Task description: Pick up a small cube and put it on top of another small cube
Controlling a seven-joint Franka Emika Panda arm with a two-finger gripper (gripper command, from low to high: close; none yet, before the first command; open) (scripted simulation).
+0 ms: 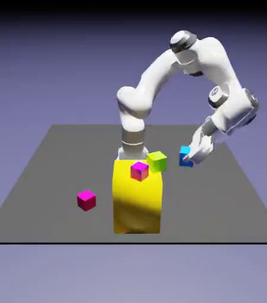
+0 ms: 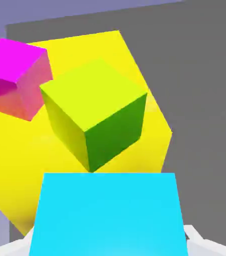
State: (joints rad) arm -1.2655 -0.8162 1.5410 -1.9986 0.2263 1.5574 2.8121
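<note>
Gripper (image 1: 190, 158) clamped on blue cube (image 1: 185, 155), dark grey tabletop (image 1: 52, 171), plain blue-violet backdrop (image 1: 35, 71)

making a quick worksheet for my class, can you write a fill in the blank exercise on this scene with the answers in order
1. The gripper is closed on the ____ cube.
2. The small cube lying apart from the yellow block, toward the exterior view's left, is ____.
3. In the hand view, the cube nearest the held one is ____.
4. The robot arm is mainly ____ in color.

Missing words: blue; magenta; green; white.
</note>
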